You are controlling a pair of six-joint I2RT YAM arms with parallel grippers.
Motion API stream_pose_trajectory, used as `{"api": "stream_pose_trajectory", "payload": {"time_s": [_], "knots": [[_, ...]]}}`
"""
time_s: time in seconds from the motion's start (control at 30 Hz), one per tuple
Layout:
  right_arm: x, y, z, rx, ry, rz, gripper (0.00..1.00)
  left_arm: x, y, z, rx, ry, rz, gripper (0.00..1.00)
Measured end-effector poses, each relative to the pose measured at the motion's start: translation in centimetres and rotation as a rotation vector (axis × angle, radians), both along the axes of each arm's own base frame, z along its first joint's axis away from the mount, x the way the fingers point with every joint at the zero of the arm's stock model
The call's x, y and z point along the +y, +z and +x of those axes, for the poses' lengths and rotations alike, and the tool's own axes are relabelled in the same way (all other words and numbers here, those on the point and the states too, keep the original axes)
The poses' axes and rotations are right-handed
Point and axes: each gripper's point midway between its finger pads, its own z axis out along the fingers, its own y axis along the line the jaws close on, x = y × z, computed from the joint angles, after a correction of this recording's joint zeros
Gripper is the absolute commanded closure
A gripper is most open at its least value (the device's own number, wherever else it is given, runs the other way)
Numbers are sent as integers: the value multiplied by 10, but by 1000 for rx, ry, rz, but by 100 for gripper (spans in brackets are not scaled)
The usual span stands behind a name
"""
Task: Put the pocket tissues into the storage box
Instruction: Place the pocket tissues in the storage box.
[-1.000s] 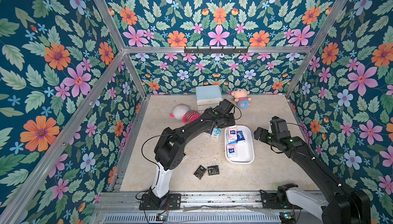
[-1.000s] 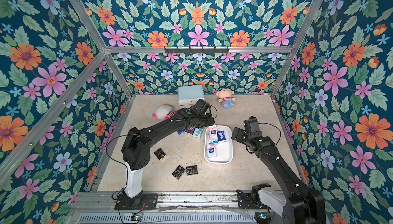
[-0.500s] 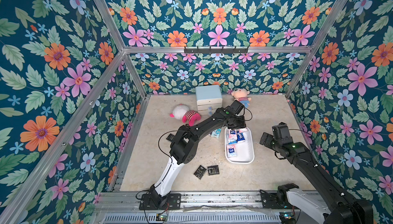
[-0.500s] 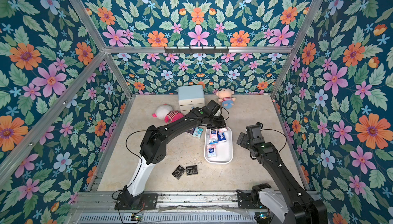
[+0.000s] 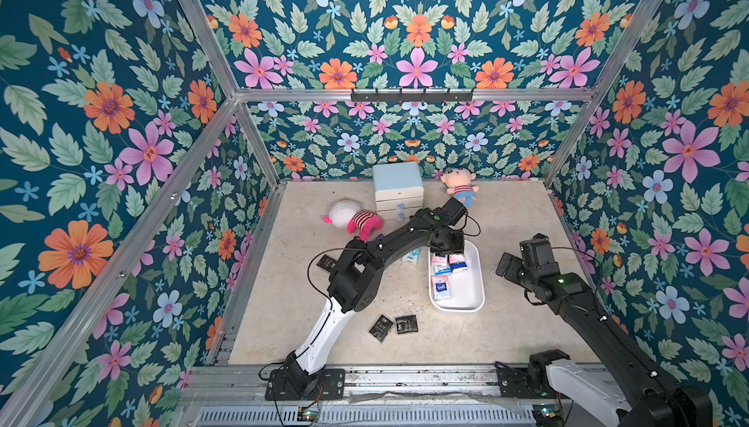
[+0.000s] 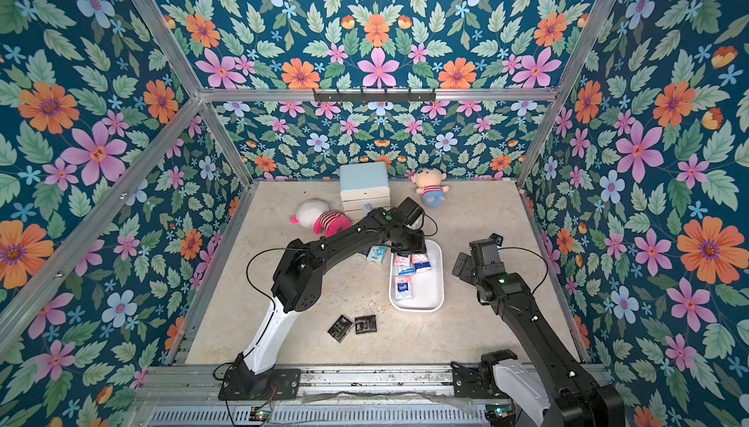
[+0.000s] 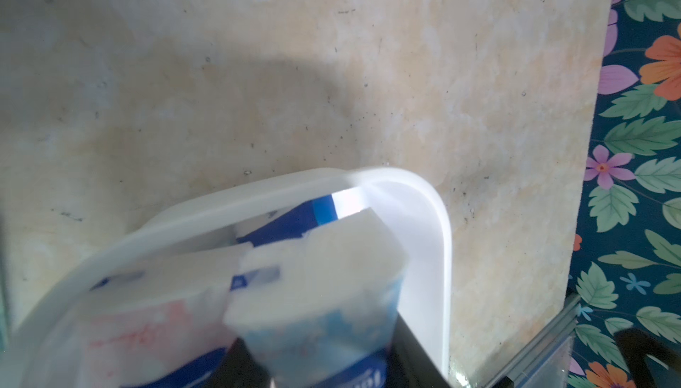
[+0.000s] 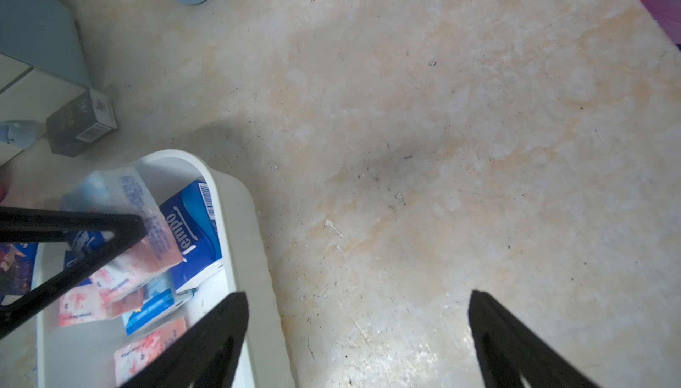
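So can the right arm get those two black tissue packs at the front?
Probably yes: the right gripper is open and empty, and the black packs lie uncovered past the near end of the storage box.

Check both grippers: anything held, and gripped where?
The left gripper holds a pale blue-and-pink tissue packet by one end, the rest jutting over the storage box. The right gripper is open and empty.

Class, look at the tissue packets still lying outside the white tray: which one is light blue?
The packet beside the tray's far left corner; the others outside it are black or dark blue.
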Motion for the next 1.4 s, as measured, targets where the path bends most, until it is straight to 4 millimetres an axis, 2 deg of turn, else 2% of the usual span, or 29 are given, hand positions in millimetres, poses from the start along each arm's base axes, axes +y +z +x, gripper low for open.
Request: {"api": "stream_pose_trajectory", "payload": {"time_s": [0.13,0.27,0.47,0.63,0.7,0.83,0.9,0.93,1.17,1.23,1.4], "knots": [[5,2,2,0,18,18,2,5,-3,1,-6,8,23,40],[10,6,5,-5,35,38,2,6,-2,1,-10,11,30,35],[23,11,11,-8,85,80,7,6,24,4,-48,25,-5,33],[37,14,18,-11,140,134,23,9,54,10,-95,62,-49,32],[44,16,22,-11,160,153,38,18,68,14,-124,87,-65,31],[59,19,28,-1,208,184,67,54,80,24,-159,175,-72,31],[70,22,34,-8,238,204,84,82,80,31,-169,245,-67,30],[74,23,35,-8,248,211,88,95,79,33,-172,267,-58,30],[118,7,53,53,348,230,93,193,68,43,-176,463,-9,30],[125,-2,59,81,352,232,93,208,68,40,-179,488,-4,30],[121,-16,78,112,301,186,93,242,60,33,-178,538,25,30]]}}
